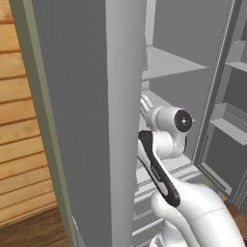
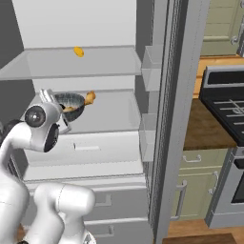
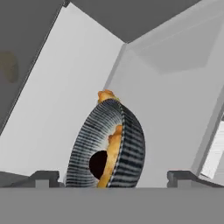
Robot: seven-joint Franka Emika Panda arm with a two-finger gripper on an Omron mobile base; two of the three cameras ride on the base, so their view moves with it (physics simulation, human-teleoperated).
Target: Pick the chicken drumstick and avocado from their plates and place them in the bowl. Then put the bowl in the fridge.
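Here, in the hand view, the two small dark finger tips of the gripper point(image 3: 113, 177) rise at the bottom left and bottom right of the frame, set wide apart, with nothing clamped between them. In the gap between them, low in the middle of the frame, stands the round deep bowl with a dark blue-grey ribbed outside point(image 3: 124, 146), seen rolled onto its side by the camera's tilt. Inside it lies the lumpy golden-brown chicken drumstick point(image 3: 111, 151), one end poking over the rim at the top, and beside it the rounded, almost black avocado point(image 3: 98, 164).

In the right base view, the bowl point(image 2: 71, 102) sits on a pale grey shelf point(image 2: 112, 114) of the tall light-grey fridge point(image 2: 71, 24), at middle left of the frame, just beyond the arm's white wrist. The drumstick point(image 2: 88, 98) juts over the bowl's right rim. On the shelf above point(image 2: 95, 64), in the upper left, rests a small yellow-orange lump point(image 2: 78, 51). At the right of that frame stand a dark stove top point(image 2: 226, 97) and pale green cabinets point(image 2: 198, 188).
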